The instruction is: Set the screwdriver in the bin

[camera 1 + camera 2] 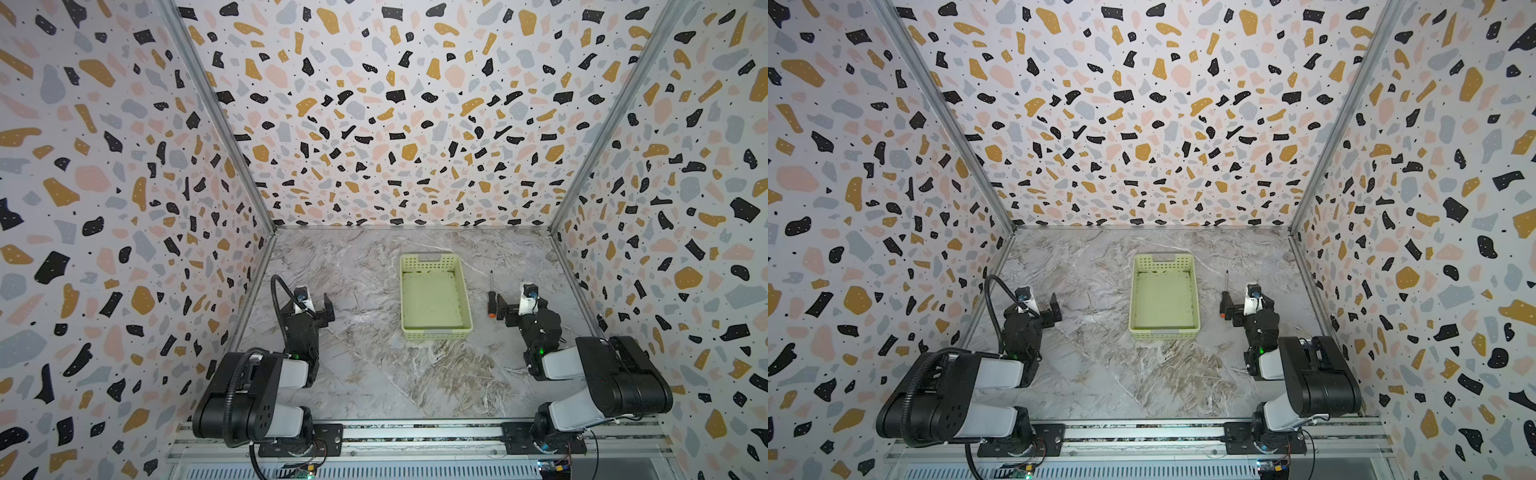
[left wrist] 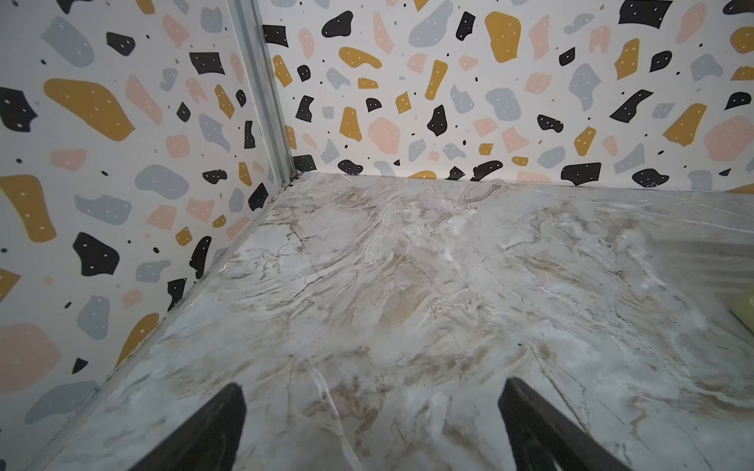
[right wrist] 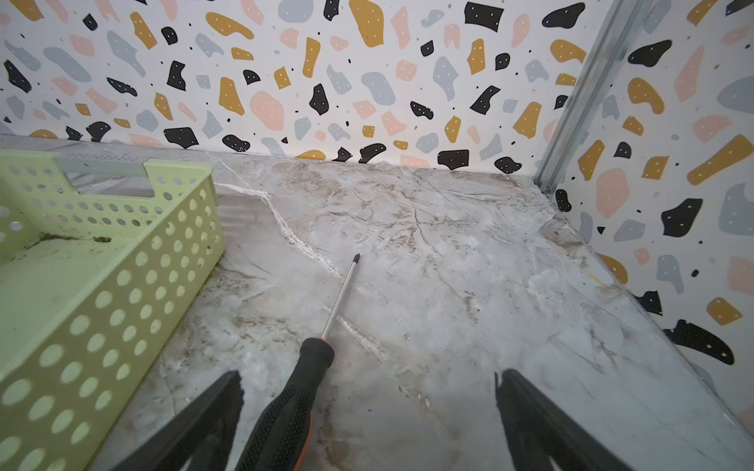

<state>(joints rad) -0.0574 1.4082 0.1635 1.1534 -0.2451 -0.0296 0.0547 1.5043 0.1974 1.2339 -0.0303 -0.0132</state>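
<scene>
**Station entry: screwdriver on table, not yet grasped**

Setting: a marble-patterned table (image 1: pixel 374 374) enclosed on three sides by terrazzo-print walls (image 1: pixel 395 124).

Item 1, the bin (image 1: pixel 435 331): pale yellow-green perforated basket, centred on the table, empty apart from some dark specks along its far inner edge.

Item 2, the screwdriver (image 3: pixel 293 399): lying flat on the table to the right of the bin, near but apart from it, shaft pointing toward the back wall, orange butt end toward the robot.

Item 3, right gripper (image 3: pixel 367 407): spread wide, holding nothing. In the right wrist view the handle lies between the jaws, close to the bin-side jaw; contact cannot be told.

Item 4, left gripper (image 2: pixel 371 412): parted, empty, over bare table well left of the bin.

Risks, as judged: the handle sits off-centre, so closing could nudge or roll the round handle before it is pinched. A grip near the butt end would leave the shaft drooping and liable to catch the bin's rim.
</scene>
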